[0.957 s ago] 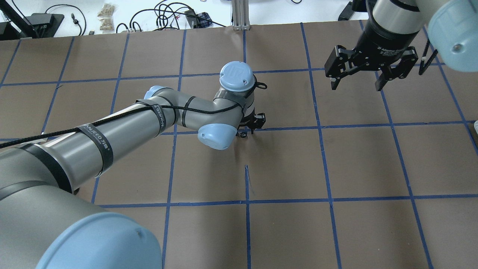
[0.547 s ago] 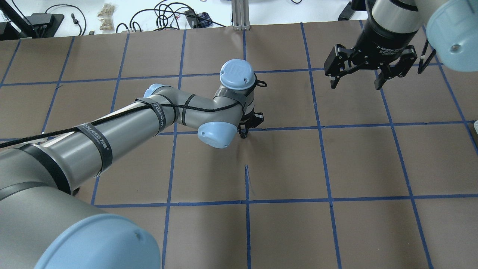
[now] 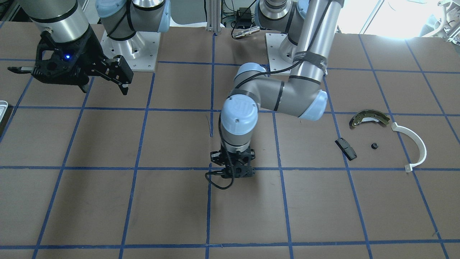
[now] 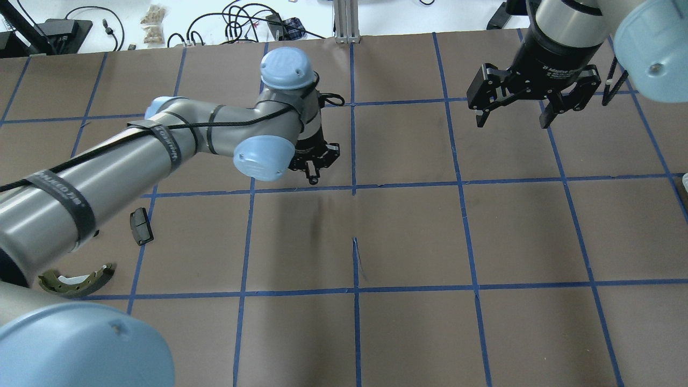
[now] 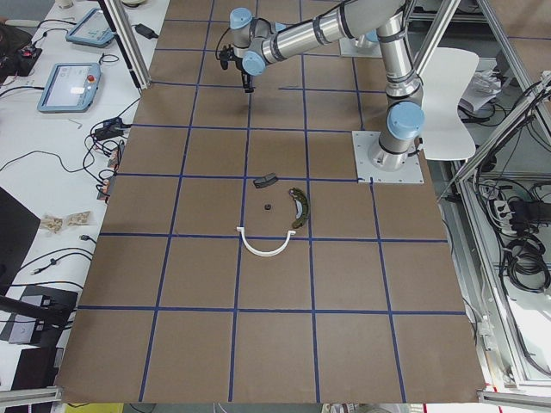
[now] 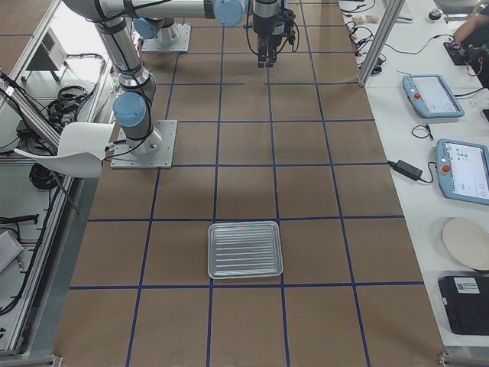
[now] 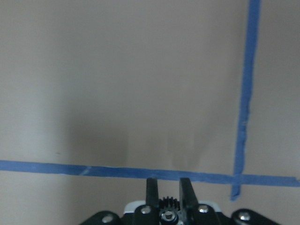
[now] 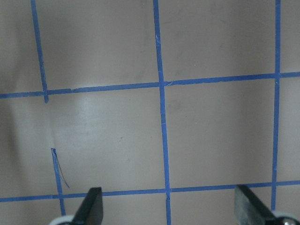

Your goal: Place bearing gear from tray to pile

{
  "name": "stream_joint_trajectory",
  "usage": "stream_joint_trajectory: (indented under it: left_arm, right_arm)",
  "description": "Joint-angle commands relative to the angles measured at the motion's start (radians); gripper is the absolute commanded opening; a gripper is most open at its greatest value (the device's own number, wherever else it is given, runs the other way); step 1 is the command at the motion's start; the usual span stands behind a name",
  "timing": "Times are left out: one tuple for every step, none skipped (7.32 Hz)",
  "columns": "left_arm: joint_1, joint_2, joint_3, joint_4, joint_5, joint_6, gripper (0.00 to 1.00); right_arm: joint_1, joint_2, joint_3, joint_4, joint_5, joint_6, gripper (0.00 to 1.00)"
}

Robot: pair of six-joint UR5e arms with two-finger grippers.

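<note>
My left gripper (image 4: 313,177) is shut on a small black bearing gear (image 7: 168,204), held between its fingers above the brown table; it also shows in the front view (image 3: 233,172). The pile lies on my left side: an olive brake shoe (image 3: 370,118), a white plastic arc (image 3: 414,144), a black block (image 3: 346,148) and a tiny black part (image 3: 374,146). The silvery tray (image 6: 244,250) lies on my right side and looks empty. My right gripper (image 4: 511,122) is open and empty, high over the far right of the table.
The table is brown paper with a blue tape grid. The brake shoe (image 4: 75,280) and block (image 4: 141,226) lie beside my left arm's forearm. Cables and boxes lie beyond the far edge. The tray's rim (image 3: 1,108) shows at the front view's left edge.
My left arm has swung to the left and farther out with the gear in its gripper, uncovering the block and brake shoe. The right gripper has hardly moved.
</note>
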Motion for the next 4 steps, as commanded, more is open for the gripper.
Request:
stream_joint_trajectory:
  left_arm:
    - [0.252,0.114,-0.097,-0.112,0.076,0.362,0.01]
    - [0.363,0.158,-0.158,-0.091,0.133,0.537,0.00]
    - [0.476,0.180,-0.186,-0.065,0.152,0.651,0.00]
    - [0.594,0.182,-0.220,-0.039,0.149,0.789,0.00]
  right_arm:
    - [0.000,-0.002,0.000,0.000,0.000,-0.001,1.00]
    - [0.000,-0.002,0.000,0.000,0.000,0.000,1.00]
    - [0.000,0.000,0.000,0.000,0.000,-0.001,1.00]
    - [0.000,0.001,0.000,0.000,0.000,0.000,1.00]
